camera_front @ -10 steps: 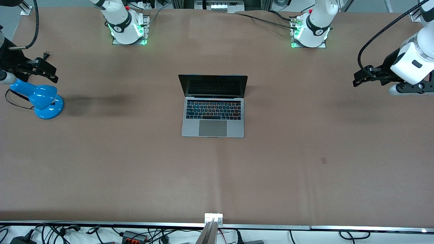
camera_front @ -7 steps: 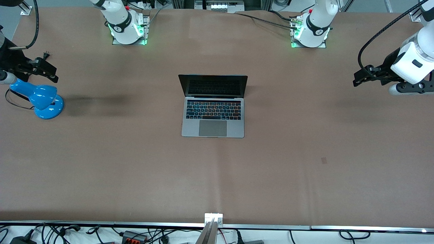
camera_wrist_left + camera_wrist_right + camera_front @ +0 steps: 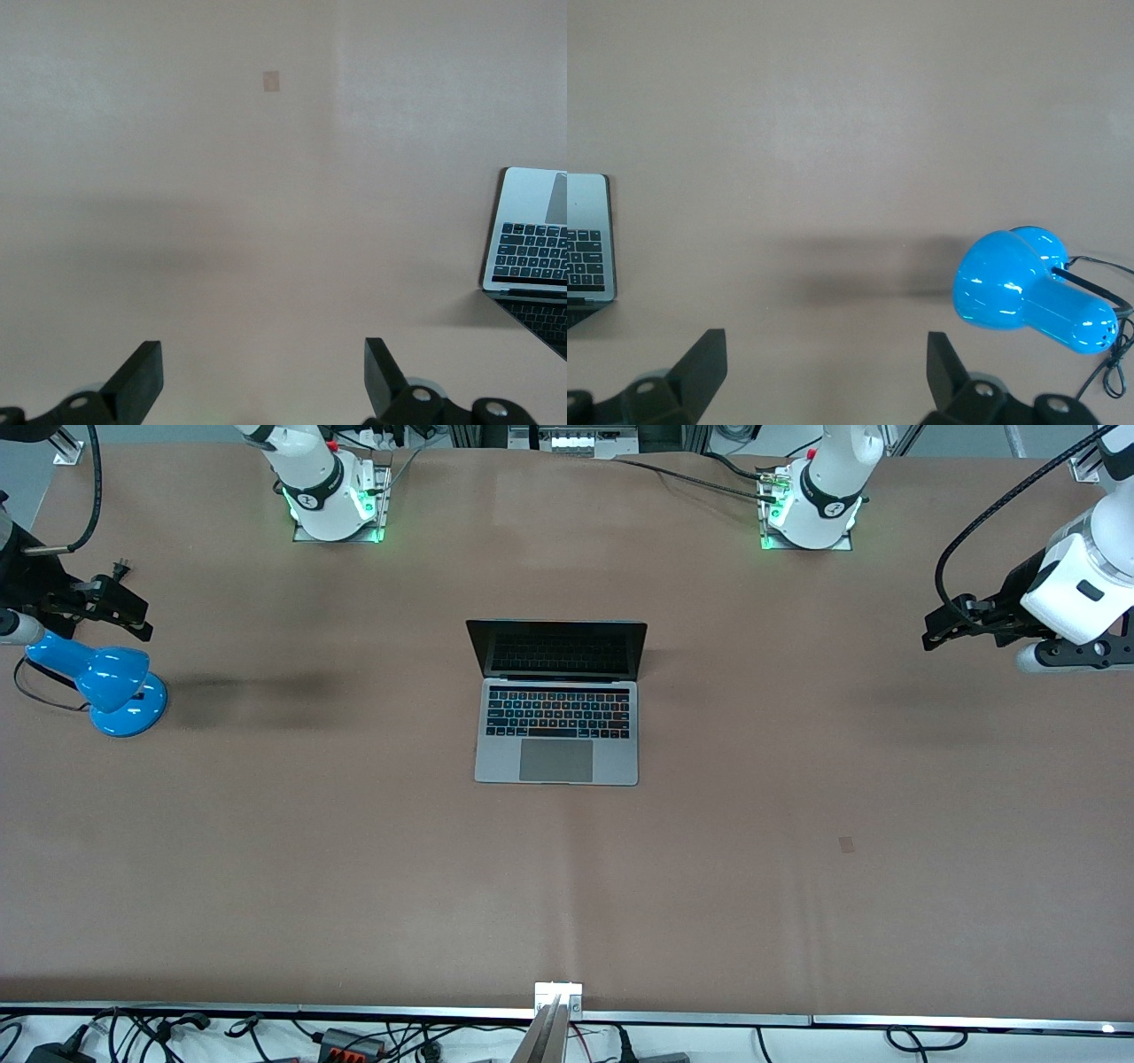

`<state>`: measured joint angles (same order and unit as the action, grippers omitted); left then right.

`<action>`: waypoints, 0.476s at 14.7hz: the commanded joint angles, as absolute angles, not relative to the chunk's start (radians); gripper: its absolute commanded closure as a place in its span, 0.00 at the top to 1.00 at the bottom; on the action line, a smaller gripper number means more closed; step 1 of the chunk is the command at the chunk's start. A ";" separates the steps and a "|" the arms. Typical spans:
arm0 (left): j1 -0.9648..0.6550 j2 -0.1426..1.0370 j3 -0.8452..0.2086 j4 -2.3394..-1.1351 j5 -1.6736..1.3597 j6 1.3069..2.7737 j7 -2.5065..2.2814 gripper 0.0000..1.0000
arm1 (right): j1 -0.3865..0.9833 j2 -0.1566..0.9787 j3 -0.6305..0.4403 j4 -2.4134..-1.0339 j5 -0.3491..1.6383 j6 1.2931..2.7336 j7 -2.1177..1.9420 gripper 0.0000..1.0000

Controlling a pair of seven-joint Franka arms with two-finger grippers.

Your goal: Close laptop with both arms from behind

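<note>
The silver-grey laptop (image 3: 556,722) lies open in the middle of the table, dark screen upright and facing the front camera. Part of it shows in the left wrist view (image 3: 532,252) and in the right wrist view (image 3: 586,243). My left gripper (image 3: 939,627) hangs open and empty over the table at the left arm's end, well apart from the laptop; its fingers (image 3: 142,376) stand wide. My right gripper (image 3: 124,611) hangs open and empty over the right arm's end, above the blue lamp; its fingers (image 3: 704,363) stand wide.
A blue desk lamp (image 3: 111,682) with a black cord stands at the right arm's end, also in the right wrist view (image 3: 1028,292). The arm bases (image 3: 332,505) (image 3: 811,514) stand at the table's edge farthest from the front camera. A small dark patch (image 3: 847,844) marks the brown table cover.
</note>
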<state>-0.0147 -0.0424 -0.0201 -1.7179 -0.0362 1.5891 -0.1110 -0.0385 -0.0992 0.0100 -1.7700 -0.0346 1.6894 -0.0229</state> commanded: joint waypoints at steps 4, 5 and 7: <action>-0.025 -0.057 -0.015 -1.707 -0.035 1.552 -0.092 0.39 | -0.048 -0.117 0.014 -1.787 -0.020 1.687 -0.035 0.50; -0.023 -0.057 -0.015 -1.707 -0.037 1.551 -0.091 0.27 | -0.045 -0.115 0.014 -1.787 -0.020 1.684 -0.035 0.36; -0.025 -0.070 -0.017 -1.709 -0.038 1.534 -0.092 0.00 | -0.041 -0.115 0.018 -1.786 -0.020 1.681 -0.035 0.17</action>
